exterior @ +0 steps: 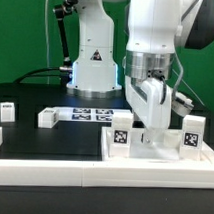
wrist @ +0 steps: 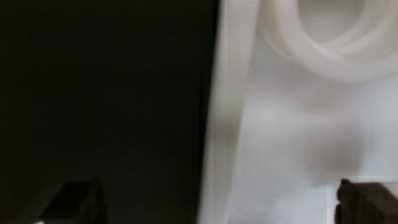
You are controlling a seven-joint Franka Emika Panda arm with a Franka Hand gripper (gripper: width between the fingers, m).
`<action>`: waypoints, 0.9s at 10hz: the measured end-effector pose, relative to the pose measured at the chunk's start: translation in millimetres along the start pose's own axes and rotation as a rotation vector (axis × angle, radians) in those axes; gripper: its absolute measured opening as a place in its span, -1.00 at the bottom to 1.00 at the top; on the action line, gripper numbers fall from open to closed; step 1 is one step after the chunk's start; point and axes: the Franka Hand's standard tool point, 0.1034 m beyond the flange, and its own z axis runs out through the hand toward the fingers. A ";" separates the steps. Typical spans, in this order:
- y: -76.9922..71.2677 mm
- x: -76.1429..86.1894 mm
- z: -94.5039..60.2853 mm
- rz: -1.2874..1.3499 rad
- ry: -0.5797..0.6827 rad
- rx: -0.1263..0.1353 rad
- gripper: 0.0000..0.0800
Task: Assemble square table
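White rail (exterior: 53,175) up front; behind, end effector (exterior: 152,125), fingers apart, hangs over the square table slab (exterior: 165,155) edge: closing off-centre could shove it.

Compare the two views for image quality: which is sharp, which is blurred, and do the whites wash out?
Exterior view: evenly lit and fairly sharp; the tag on the leg reads as a clear pattern, and the slab is bright but keeps its edges. Wrist view: soft throughout; the slab is pale grey but keeps its ring and soft shadows, the fingertips are dark smudges, and the black table shows no detail.
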 end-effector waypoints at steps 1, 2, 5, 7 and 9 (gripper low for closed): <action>-0.6 2.4 -0.6 -0.007 0.001 0.001 0.31; -1.3 4.7 -1.1 -0.007 0.003 0.003 0.31; -0.8 3.6 -0.6 -0.009 0.003 0.001 -0.59; 1.5 4.8 -0.2 0.000 0.002 -0.003 -0.83; 1.5 5.0 -0.2 0.000 0.002 -0.003 -0.83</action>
